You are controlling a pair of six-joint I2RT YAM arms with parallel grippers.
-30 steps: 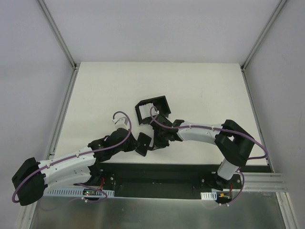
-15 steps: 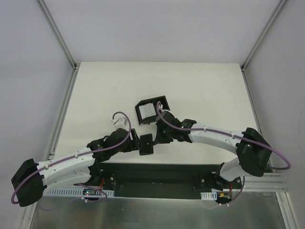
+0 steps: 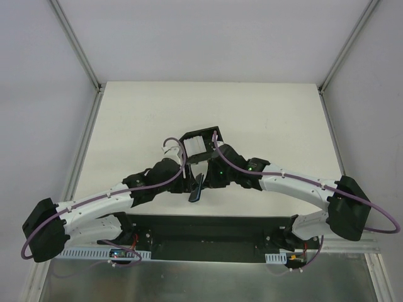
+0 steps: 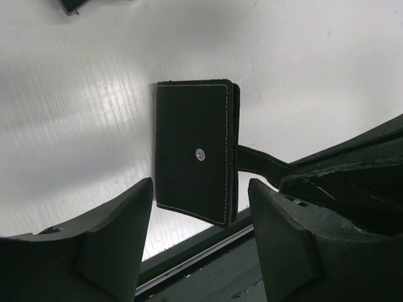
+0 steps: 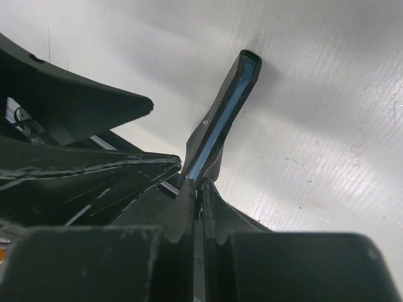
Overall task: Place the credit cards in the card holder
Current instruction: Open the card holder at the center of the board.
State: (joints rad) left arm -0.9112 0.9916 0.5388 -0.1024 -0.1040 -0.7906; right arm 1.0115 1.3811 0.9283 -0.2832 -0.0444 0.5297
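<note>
The card holder (image 3: 196,189) is a small black wallet standing on edge just above the table's near edge. My right gripper (image 3: 206,180) is shut on its snap tab. In the right wrist view the card holder (image 5: 225,110) is edge-on, bluish inside, pinched by the right gripper (image 5: 200,192). The left wrist view shows the card holder (image 4: 192,157) face-on with its snap button. My left gripper (image 4: 200,217) stands open on either side of the wallet's lower end without touching it. The pale credit cards (image 3: 194,146) lie in a black box.
The black open-topped box (image 3: 210,135) sits just behind both grippers on the white table (image 3: 271,119). The table's dark front rail (image 3: 220,221) runs right below the wallet. Both arms meet at the near centre.
My left gripper has opened, let go of the wallet and moved forward and right. The right arm rose and the wallet turned from lying flat to standing on edge.
</note>
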